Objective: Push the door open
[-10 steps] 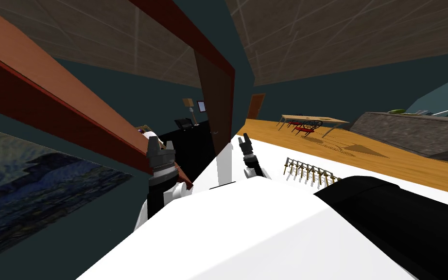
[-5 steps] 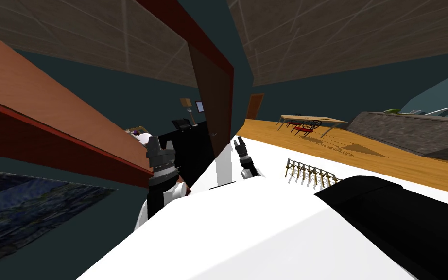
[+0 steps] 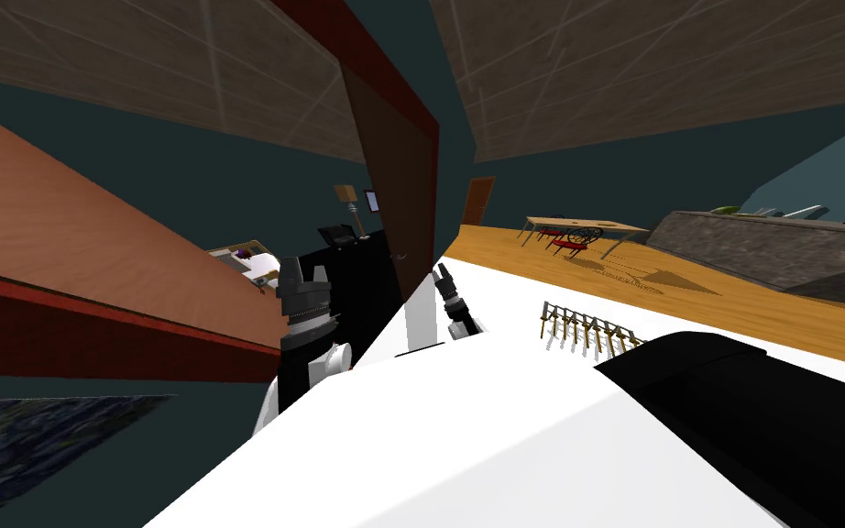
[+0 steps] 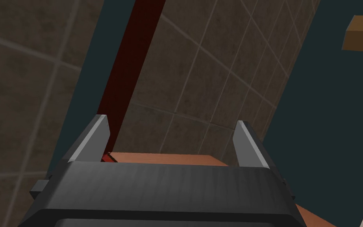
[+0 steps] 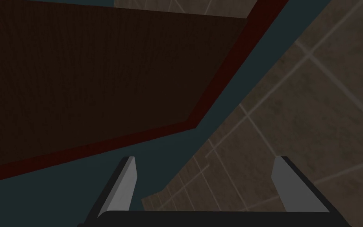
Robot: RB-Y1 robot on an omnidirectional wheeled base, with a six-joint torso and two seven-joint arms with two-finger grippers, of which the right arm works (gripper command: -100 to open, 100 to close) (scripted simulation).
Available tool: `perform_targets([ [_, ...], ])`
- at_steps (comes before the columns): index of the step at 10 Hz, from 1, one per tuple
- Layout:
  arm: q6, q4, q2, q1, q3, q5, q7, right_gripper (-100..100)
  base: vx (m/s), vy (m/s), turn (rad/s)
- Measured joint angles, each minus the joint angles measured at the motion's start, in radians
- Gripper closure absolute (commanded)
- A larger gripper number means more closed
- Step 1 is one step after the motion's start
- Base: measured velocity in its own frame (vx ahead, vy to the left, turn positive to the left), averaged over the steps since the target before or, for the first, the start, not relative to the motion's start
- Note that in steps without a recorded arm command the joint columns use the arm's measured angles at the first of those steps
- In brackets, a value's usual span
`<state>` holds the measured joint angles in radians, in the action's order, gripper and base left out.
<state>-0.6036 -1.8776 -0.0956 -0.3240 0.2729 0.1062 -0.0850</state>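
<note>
The door (image 3: pixel 402 174) is a dark brown panel standing ajar in a dark red frame (image 3: pixel 384 73), with a small handle (image 3: pixel 400 258) low on its edge. My right gripper (image 3: pixel 442 271) is raised just beside that edge, fingers open; its wrist view shows the brown door (image 5: pixel 78 79) and red frame (image 5: pixel 224 75) ahead of the open right gripper (image 5: pixel 204 159), not touching. My left gripper (image 3: pixel 304 275) is held up beside a broad orange-brown jamb (image 3: pixel 91 247). In the left wrist view the left gripper (image 4: pixel 173 122) is open and holds nothing.
Through the doorway stand black furniture (image 3: pixel 356 270), a lamp (image 3: pixel 349 197) and a bed (image 3: pixel 246 258). On the right, a wooden floor (image 3: pixel 686 293) carries a table with chairs (image 3: pixel 586 227), a small rack (image 3: pixel 586 328) and a grey counter (image 3: pixel 760 247). A dark painting (image 3: pixel 36 440) hangs lower left.
The whole view has shifted: the jamb and painting slid down and left, so I have moved forward. My right gripper has gone left towards the door's edge. The door looks wider.
</note>
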Motion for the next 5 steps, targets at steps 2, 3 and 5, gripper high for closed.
perform_targets([
  [2,-0.002,0.032,-0.005,0.014,0.023,-0.001,-0.005,-100,0.095,-0.022,-0.027],
  [3,-0.002,0.046,-0.007,0.022,0.034,-0.002,-0.008,-100,0.105,-0.019,-0.033],
  [5,-0.016,0.085,-0.009,0.029,0.06,-0.002,-0.009,-100,0.096,-0.02,-0.033],
])
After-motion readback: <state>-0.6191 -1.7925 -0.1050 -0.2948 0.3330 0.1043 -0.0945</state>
